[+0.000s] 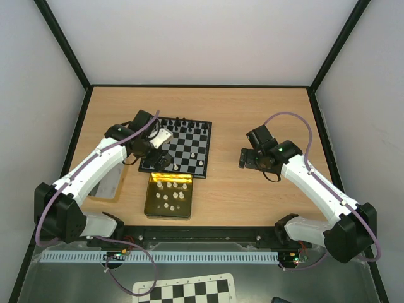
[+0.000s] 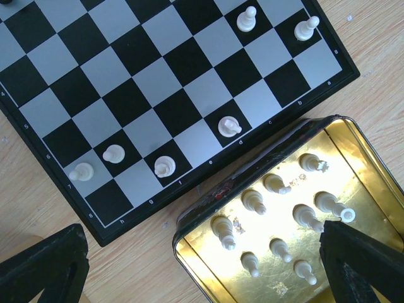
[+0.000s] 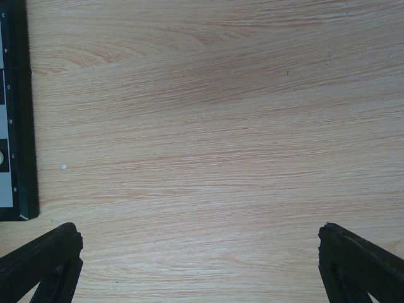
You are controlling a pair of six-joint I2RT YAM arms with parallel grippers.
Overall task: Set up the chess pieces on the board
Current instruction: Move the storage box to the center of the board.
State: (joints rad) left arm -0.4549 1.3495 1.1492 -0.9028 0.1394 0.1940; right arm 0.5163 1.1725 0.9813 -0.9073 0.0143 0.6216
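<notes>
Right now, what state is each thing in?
Small black-and-grey chessboard: flat, partly set.
Square gold metal tin: open, holding pieces.
Cream-white chess pieces on board: upright.
Cream-white chess pieces in tin: not yet placed.
Black chess pieces: standing along far edge.
Left gripper: open, empty.
Right gripper: open, empty.

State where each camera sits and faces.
Top external: above and behind, facing down at the table; left arm and right arm show.
Left wrist: above the board corner and gold tin, facing down; its claw fingers show.
Right wrist: facing down at bare wood, board edge at left; its claw fingers show.
Shared: both wrist views catch the board.
</notes>
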